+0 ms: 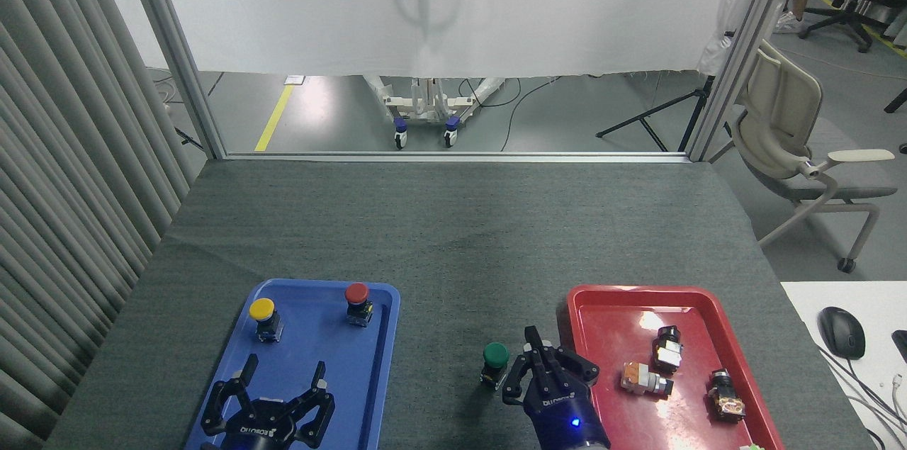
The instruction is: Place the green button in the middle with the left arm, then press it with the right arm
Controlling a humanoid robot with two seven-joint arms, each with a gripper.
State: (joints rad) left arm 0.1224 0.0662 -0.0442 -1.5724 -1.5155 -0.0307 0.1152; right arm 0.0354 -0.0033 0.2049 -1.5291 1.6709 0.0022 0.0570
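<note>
Fingers (528,358) of the right arm (542,372) bunch together beside the green button (494,363); the left arm (268,404) spreads wide over the surface's (453,237) near edge.

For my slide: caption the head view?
Green button upright on grey cloth between trays; right gripper beside it.

The green button (495,355) has a black-and-silver base, standing on dark grey cloth (453,237). Trays: one blue tray (375,365), one red tray (616,308).
</note>
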